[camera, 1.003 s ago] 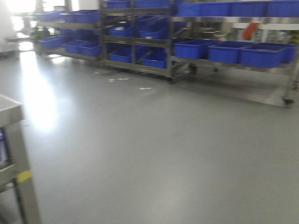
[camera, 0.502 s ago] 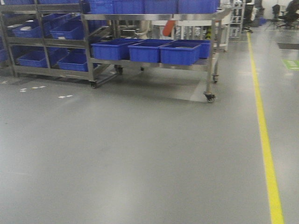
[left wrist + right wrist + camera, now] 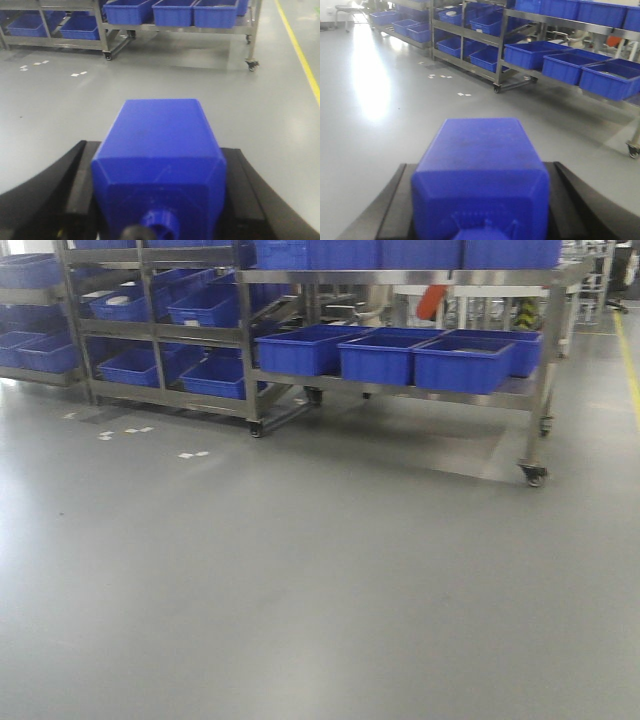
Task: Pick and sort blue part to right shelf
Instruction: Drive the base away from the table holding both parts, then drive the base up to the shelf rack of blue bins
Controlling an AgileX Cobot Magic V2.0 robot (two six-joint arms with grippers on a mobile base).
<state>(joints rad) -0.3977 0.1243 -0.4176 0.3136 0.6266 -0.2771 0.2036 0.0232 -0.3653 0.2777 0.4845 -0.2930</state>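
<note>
**Item 1, left gripper** [image 3: 160,195]: black jaws clenched on left blue part [image 3: 159,150], one finger each side. Knob end twd camera, flat base pointing fwd. Carried above grey floor [image 3: 60,115], touching nothing else.

**Item 2, right gripper** [image 3: 480,200]: likewise clamped on right blue part [image 3: 480,165]. Same orientation, held off the floor.

**Item 3, right shelf** [image 3: 400,277]: stainless rack on casters [image 3: 533,475], centre-right in front view. Three blue bins [image 3: 465,362] in a row on lower level, more bins up top. Well apart from robot, open floor between.

**Item 4, misc.:** other racks [image 3: 160,335] to the left w/ tilted bins; white floor marks [image 3: 192,454]; yellow line [image 3: 630,350] at far right.

**Step (est.):** transit. Both parts are picked; placing not yet begun.

**Next (est.):** close the gap to the rack and square up to its front. Then reach a loaded arm over a bin rim & let go. Which bin is meant: can't tell. Bin contents not visible from here.
</note>
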